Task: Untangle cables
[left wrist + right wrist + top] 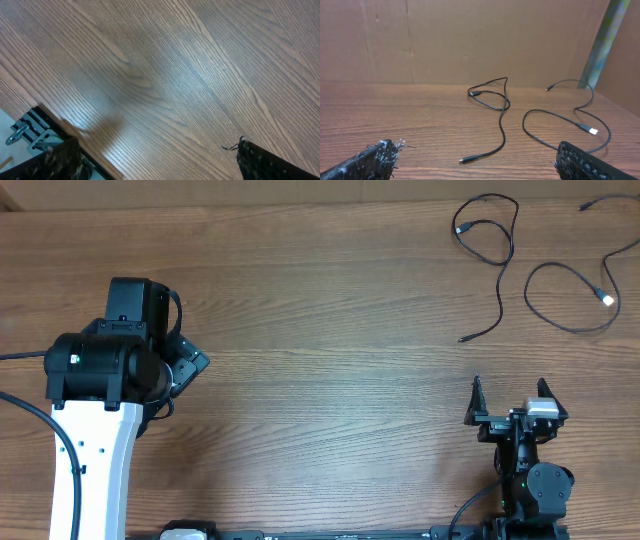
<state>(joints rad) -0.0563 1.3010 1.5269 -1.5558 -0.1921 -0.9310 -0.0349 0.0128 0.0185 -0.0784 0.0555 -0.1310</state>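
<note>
The right gripper (510,393) hovers high by the table's near edge, aimed at the far side. Its fingers are spread wide with nothing between them. The left gripper (159,146) hangs tilted over bare table (165,75), likewise spread and empty. From overhead it is mostly hidden beneath its own wrist.

Ahead of the right gripper and well apart from it, the two cables (501,127) lie separated at the far right. The plain cable (498,295) runs lengthwise away from the gripper, one plug toward it and the far part looped. The silver-tipped cable (560,267) curls beside it without touching. Its bright plug (607,298) points right and slightly back toward the robot. Part of its length leaves the overhead frame on the right.
</note>
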